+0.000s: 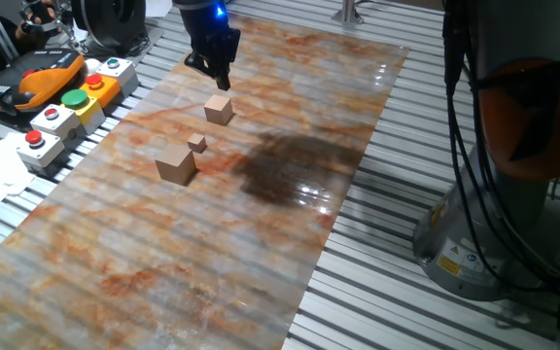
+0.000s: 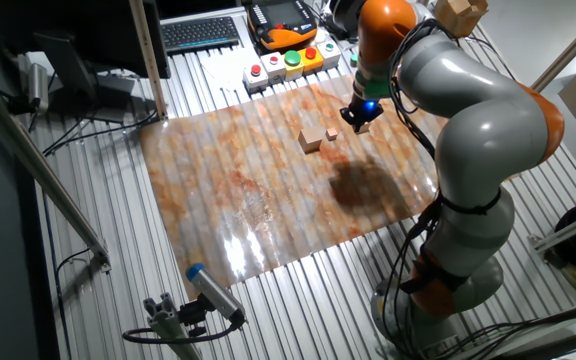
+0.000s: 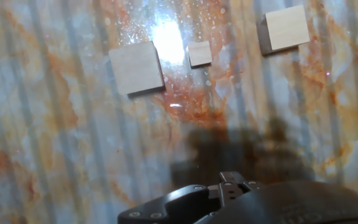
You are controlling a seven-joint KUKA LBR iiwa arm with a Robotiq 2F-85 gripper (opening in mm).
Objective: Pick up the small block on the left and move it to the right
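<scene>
From where I sit, I order everything by the largest, darker brown wooden cube point(image 1: 175, 165), the nearest of the three in one fixed view. Just beyond it sits the tiny brown wooden cube point(image 1: 196, 143), close but apart. Farther on again, well clear of both, stands the pale light-tan wooden cube point(image 1: 219, 108), the small block I am after. All three rest on the marbled orange-and-grey counter point(image 1: 115, 262).

The black two-finger end effector point(image 1: 220, 76) hangs just beyond and above the pale cube, not touching it. Its fingers are shut, though the hand view shows only the underside of the housing.

In the hand view the pale cube point(image 3: 284, 28) lies high and off to one side, with the tiny cube point(image 3: 199, 53) and the large cube point(image 3: 136, 67) in a row beside it. So I judge the approach is not yet lined up.

To do this well, I would centre the pale cube under the fingers first, square them to two flat faces, then descend straight. The tiny cube is the nearest neighbour, so I would keep the fingers off that side.
</scene>
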